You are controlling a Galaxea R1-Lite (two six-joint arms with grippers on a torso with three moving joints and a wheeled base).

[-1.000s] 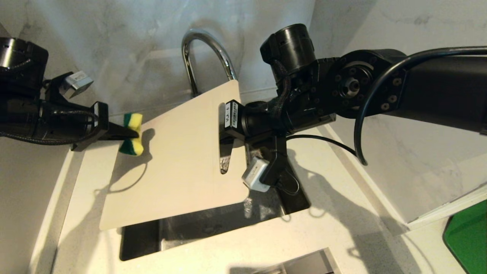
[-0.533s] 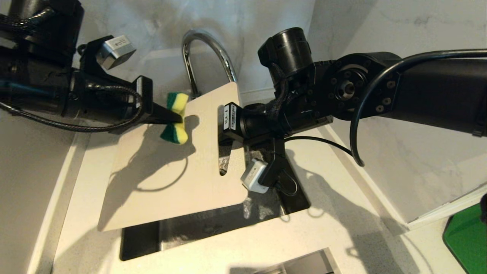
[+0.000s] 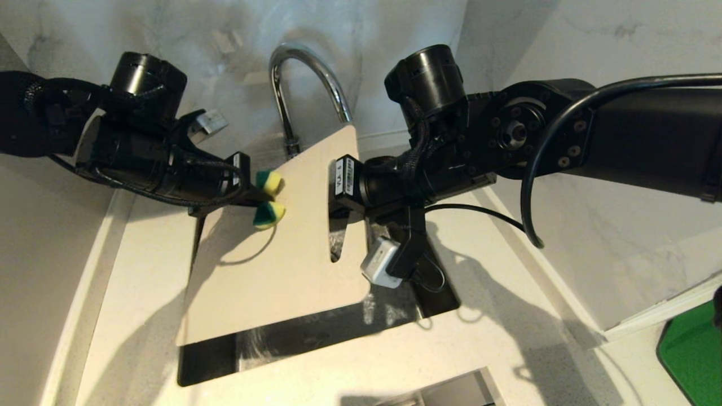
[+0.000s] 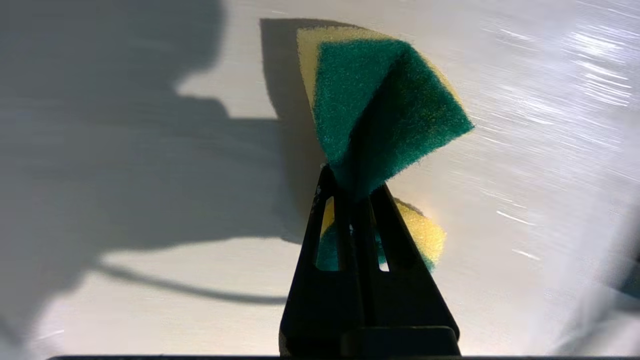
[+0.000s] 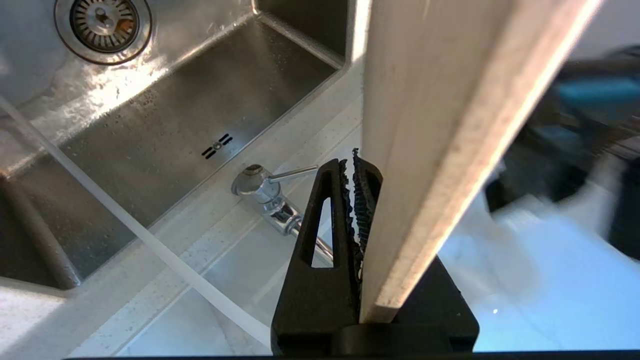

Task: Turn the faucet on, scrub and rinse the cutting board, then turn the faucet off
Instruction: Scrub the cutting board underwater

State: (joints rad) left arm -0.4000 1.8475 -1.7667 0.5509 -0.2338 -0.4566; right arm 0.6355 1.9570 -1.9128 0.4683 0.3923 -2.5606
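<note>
The left tool (image 3: 254, 194) pinched a soft sponge (image 3: 269, 197) close to the cutting board (image 3: 282, 265). The right tool (image 3: 334, 206) was clamped on the board's slotted end, tilting it over the sink (image 3: 214, 361) below the faucet (image 3: 293, 73); thin, stiff, probably slippery, best gripped there.

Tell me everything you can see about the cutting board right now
The cutting board is a thin cream-white rectangle, plastic by its look, with rounded corners and a long handle slot near one short end. It is held tilted over the sink, below the faucet. The right gripper is clamped on its edge by the slot. The left gripper holds a pinched green-and-yellow sponge at its face.
</note>
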